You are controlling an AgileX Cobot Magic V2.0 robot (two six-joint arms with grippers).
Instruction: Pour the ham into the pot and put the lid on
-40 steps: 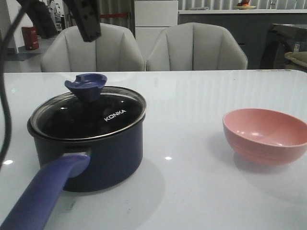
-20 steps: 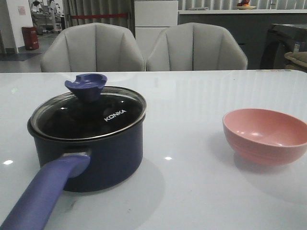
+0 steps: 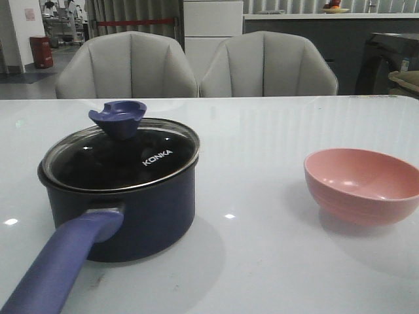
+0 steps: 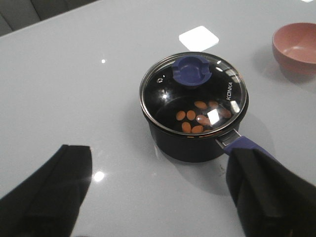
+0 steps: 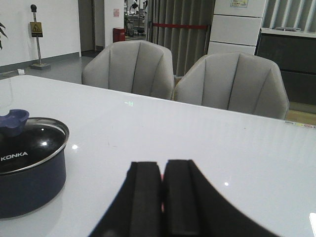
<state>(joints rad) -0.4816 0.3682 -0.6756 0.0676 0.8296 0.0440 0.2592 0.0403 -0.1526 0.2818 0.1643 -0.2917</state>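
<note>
The pot [image 3: 121,209] sits on the white counter [image 3: 262,261] on the left side of the front view, its long purple-blue handle [image 3: 62,261] pointing toward the robot. The lid [image 3: 121,157] rests on top of it, closing it, with the funnel-shaped knob [image 3: 119,118] up and the white "KONKA" lettering facing forward. Through the glass in the left wrist view the ham [image 4: 197,118] lies on the black floor of the pot (a loose scatter of small orange pieces, some partly hidden by a glare spot). The pink bowl [image 3: 363,186] stands upright on the right side of the counter, well apart from the pot, and nothing can be seen inside it.

The left gripper [image 4: 158,197] hangs above the counter near the pot's handle side, its jaws spread wide with nothing between them. The right gripper [image 5: 162,197] is held low over the counter, well apart from the pot, its two black jaws pressed together with nothing in them. Two grey chairs [image 3: 196,65] stand behind the counter.
</note>
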